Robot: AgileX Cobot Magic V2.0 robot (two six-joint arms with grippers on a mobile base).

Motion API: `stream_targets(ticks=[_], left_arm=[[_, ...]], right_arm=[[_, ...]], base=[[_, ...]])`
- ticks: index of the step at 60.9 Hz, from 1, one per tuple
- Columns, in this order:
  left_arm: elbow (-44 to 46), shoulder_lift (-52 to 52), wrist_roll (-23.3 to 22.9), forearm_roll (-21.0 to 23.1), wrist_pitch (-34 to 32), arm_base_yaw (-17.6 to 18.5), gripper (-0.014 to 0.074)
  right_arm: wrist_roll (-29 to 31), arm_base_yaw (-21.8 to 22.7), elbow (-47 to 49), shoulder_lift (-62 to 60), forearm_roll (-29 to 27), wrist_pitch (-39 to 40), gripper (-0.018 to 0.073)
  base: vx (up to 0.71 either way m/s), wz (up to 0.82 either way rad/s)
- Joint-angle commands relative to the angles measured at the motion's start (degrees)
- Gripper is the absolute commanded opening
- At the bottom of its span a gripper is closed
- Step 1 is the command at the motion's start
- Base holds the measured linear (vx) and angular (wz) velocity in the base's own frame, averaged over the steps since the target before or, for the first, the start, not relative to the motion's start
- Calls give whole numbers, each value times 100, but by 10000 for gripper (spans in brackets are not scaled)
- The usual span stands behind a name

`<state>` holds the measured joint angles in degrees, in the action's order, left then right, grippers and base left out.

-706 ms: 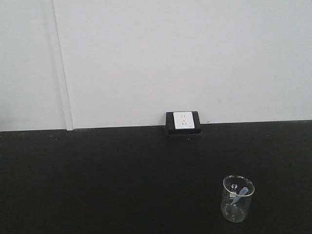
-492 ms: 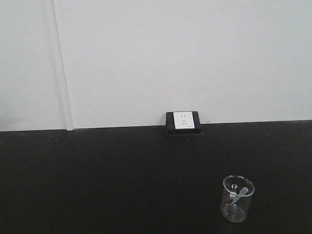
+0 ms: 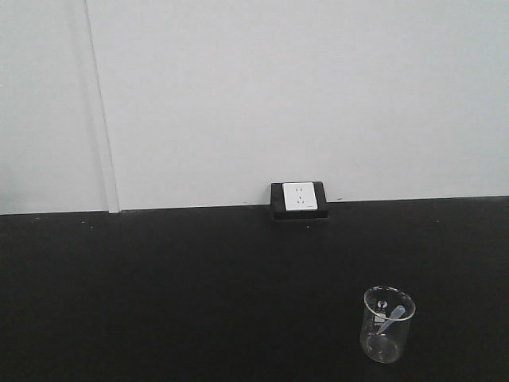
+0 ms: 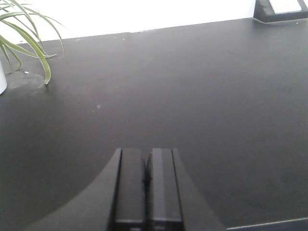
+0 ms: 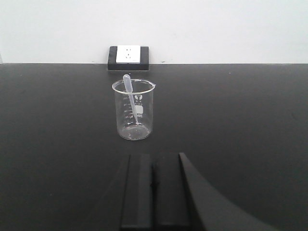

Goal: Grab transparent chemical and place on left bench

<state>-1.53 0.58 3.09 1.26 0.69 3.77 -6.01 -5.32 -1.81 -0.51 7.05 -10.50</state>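
Pipette: transparent chemical (image 5: 130, 96) leans inside a clear beaker (image 5: 136, 115), bulb above the rim, tip blurred behind glass
Beaker: upright on the black surface (image 5: 240, 120), near a wall socket (image 5: 128, 54)
Right hand (image 5: 153, 161): pressed together, apart from beaker, base cut off
Left hand (image 4: 146, 159): pressed together, empty
Plant (image 4: 29, 29): cut off at left edge

This looks like a laboratory: a long matte black counter (image 3: 159, 286) runs along a plain white wall (image 3: 278, 95). A graduated glass beaker (image 3: 387, 325) at lower right holds a plastic dropper (image 5: 131, 98), and a socket (image 3: 299, 196) sits at the counter's back edge.
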Motion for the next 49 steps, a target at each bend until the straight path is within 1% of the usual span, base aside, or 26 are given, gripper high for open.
stream_targets(ticks=[1,13,17,23,28,31,37,42,49], left_arm=[[-93,110,-45,4,-449,10,-3],[-93,110,-45,4,-449,10,-3],[-93,110,-45,4,-449,10,-3],[-93,110,-45,4,-449,10,-3],[-93,110,-45,4,-449,10,-3],[-93,110,-45,4,-449,10,-3],[-93,110,-45,4,-449,10,-3],[-93,110,-45,4,-449,10,-3],[-93,110,-45,4,-449,10,-3]], right_arm=[[42,31,-32,-51,35,468,-7],[42,31,-32,-51,35,498,-7],[42,31,-32,-51,35,632,-7],[15,31,-32,-51,29,1209,-7],[-161,31,-18,-51,28,1895,-6],[-247,31,29,-17,28,2078,-6],[-323,31,387,256,57,1791,-3],[-145,31,841,685,224,1428,-3],[91,31,1532,1451,562,1506,0]], base=[[0,0],[0,0],[0,0],[0,0],[0,0],[0,0],[0,0],[0,0],[0,0]])
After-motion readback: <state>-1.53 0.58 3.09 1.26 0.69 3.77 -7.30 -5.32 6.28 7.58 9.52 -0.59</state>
